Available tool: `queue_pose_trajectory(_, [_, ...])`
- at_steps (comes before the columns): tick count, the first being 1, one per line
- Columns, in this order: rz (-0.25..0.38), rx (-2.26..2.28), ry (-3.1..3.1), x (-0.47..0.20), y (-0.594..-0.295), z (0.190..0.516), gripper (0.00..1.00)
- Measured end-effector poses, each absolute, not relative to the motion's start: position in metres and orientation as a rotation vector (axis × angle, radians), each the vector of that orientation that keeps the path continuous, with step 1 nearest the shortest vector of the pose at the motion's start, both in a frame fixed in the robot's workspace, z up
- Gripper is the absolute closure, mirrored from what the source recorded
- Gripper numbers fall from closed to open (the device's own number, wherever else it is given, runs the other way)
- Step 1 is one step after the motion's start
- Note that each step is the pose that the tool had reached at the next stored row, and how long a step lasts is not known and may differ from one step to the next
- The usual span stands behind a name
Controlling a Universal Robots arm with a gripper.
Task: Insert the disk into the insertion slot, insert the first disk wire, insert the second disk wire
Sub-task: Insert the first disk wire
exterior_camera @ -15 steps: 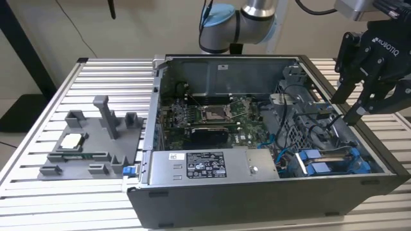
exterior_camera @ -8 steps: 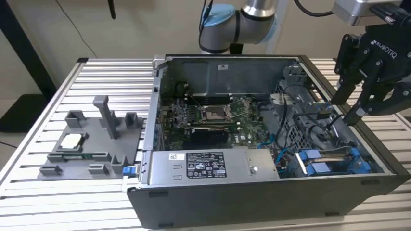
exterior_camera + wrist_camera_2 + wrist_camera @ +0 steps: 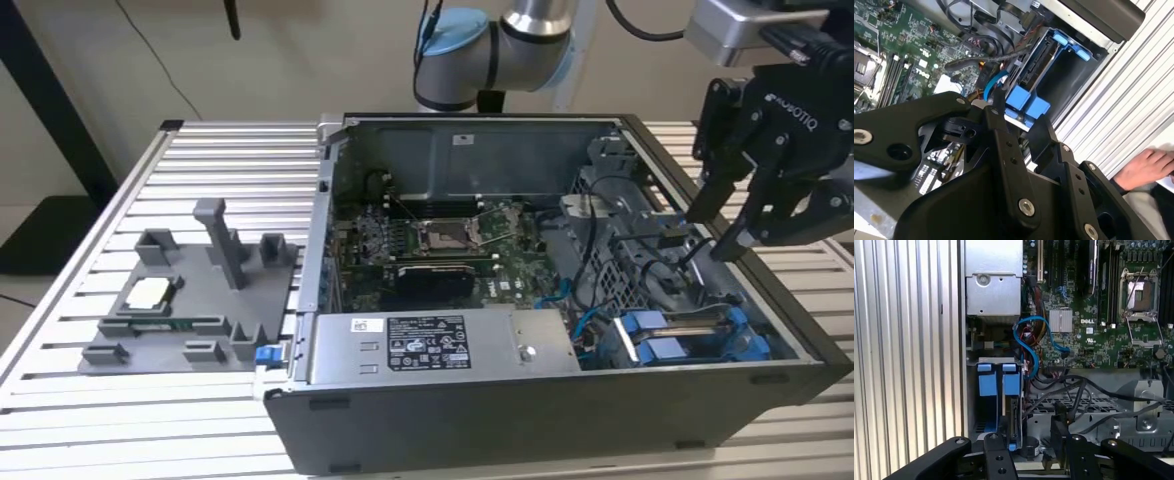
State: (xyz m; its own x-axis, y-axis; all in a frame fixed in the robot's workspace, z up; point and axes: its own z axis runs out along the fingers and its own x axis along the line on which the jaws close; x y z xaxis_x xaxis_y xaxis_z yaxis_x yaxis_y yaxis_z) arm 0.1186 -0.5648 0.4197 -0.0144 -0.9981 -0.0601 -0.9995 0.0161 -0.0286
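claw [image 3: 711, 237]: hanging over the open computer case [image 3: 400, 420] at the exterior view's right, above a tangle of black wires
grip: fingers [image 3: 707, 180] partly spread, with a gap between them in the exterior view; nothing seen clamped
slot [image 3: 751, 343]: in the case corner at the exterior view's lower right, just beside the grey power box [image 3: 427, 345]; blue tabs [image 3: 986, 385] at both ends
disk [image 3: 1034, 70]: judged to be seated on edge inside the slot; only a narrow end with a plug strip made out, the flat face not seen
direction from claw: slot lower down and closer to the near wall of the case, almost straight under the fingertips in the exterior view
long axis: slot running along that near wall, across the exterior view from left to right; claw reaching down across it, not along it
black plug [image 3: 674, 232]: on a loose wire just beside the fingertips, toward the exterior view's left; contact not seen
blue cable [image 3: 1026, 340]: looping between the power box and the green board [image 3: 1094, 335], near one end of the slot
stage, as a judgement: disk in; neither wire seen joined to it
nearer arm: one arm only, so no choice
bystander: a person's hand [image 3: 1149, 165] on the slatted table [image 3: 200, 150], outside the case and apart from the claw
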Motion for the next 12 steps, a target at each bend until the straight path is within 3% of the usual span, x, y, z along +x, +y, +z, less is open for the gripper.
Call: queue_pose_trajectory(12, [0.029, -2.15, 2.182, 0.119, -0.564, 0.408, 0.54])
